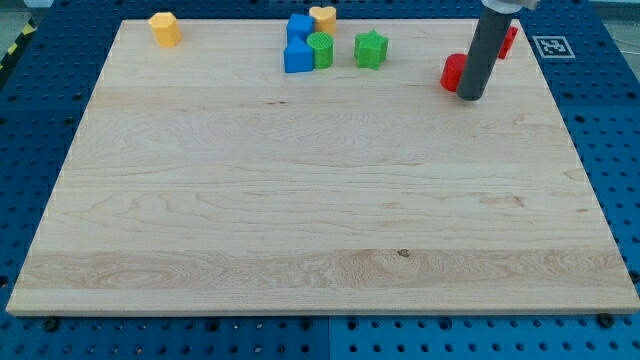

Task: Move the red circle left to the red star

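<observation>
A red block [453, 73], which looks like the circle, lies near the view's top right on the wooden board [300, 200]. A second red block [509, 40], mostly hidden behind the rod, lies further up and right near the board's top edge; its shape cannot be made out. My tip [470, 98] rests on the board right against the first red block's right side, slightly below it. The rod stands between the two red blocks.
At the top middle is a cluster: two blue blocks [298, 56] [300, 27], a green cylinder [320, 49] and a yellow heart [322, 17]. A green star [371, 49] lies just right of them. A yellow hexagon [165, 28] sits at the top left.
</observation>
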Tool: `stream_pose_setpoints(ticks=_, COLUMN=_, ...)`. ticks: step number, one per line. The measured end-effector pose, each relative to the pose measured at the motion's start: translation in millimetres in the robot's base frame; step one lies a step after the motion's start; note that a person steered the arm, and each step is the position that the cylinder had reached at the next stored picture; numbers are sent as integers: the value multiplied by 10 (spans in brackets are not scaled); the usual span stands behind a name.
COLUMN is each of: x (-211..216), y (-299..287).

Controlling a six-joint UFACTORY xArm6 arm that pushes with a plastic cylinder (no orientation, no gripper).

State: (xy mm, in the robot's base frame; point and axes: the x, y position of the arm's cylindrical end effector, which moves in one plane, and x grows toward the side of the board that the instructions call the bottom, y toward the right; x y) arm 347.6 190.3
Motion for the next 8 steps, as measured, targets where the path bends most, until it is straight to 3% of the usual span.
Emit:
stream_pose_setpoints(ticks=4, x=-92, y=294)
stream_pose_setpoints(ticks=7, x=168, y=-56)
stream_pose_setpoints(ticks=8, x=-65, y=-281)
